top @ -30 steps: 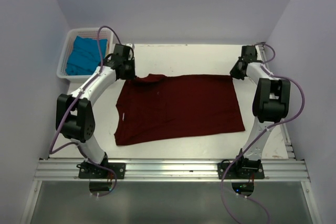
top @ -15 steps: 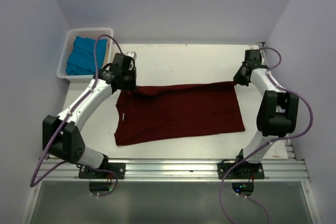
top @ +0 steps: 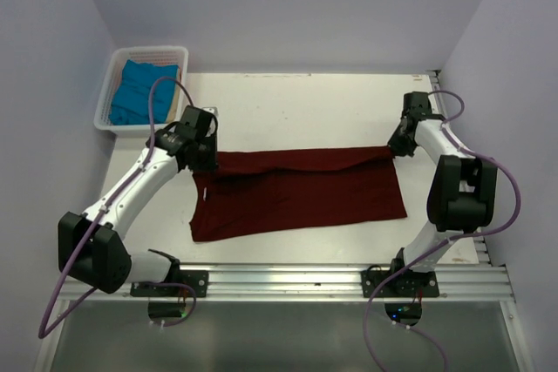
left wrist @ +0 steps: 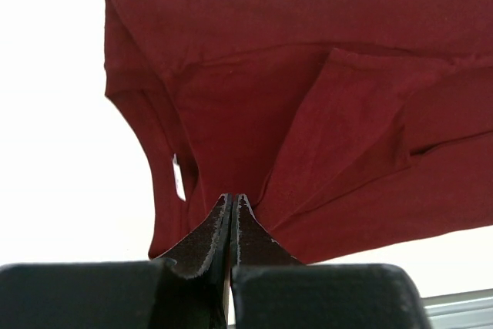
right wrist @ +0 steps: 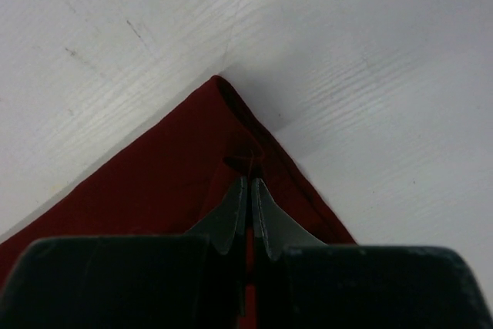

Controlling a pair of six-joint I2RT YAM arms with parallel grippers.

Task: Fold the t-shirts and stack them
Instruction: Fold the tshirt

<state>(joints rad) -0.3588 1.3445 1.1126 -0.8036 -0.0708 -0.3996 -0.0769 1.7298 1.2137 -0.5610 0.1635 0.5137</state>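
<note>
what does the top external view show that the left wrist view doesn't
Only top external: the white basket holding the teal t-shirt, and the right end effector at the far right corner of the maroon t-shirt. Only left wrist: a close look at the left end effector shut on the cloth's edge, and a flap of cloth folded over the shirt's body. Both: the maroon t-shirt lying on the white table.

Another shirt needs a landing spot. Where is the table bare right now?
The widest bare table lies beyond the maroon t-shirt, right of the white basket. A narrow strip runs along the near rail. Crowded: left gripper and right gripper pinch the shirt's far corners.
</note>
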